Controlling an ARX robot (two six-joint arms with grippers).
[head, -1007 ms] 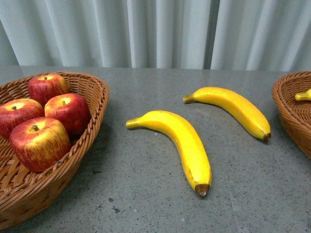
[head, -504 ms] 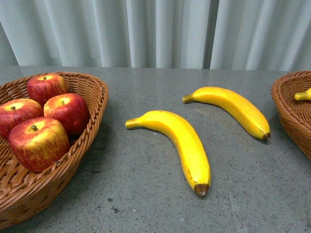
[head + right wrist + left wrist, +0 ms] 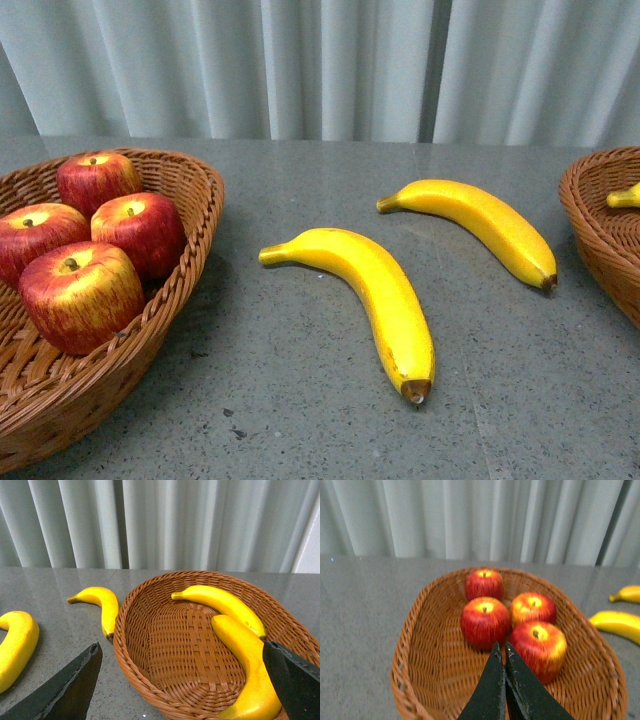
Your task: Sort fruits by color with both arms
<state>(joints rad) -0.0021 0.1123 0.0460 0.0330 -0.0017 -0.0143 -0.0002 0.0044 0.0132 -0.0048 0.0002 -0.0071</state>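
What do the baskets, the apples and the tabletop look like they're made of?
Baskets: woven wicker or rattan, brown, matte; the interlaced strands show. Apples: likely plastic or foam replicas; glossy, uniform painted streaks, though real fruit isn't ruled out. Tabletop: grey speckled stone or laminate, smooth, faintly reflective.

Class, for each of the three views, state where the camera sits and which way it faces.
Front: on the body, facing across the table at two loose bananas; no arm shows.
Left wrist: above the apple basket, shut left hand in view.
Right wrist: facing the banana basket, open right hand framing it.
Shared: all three show the loose bananas.
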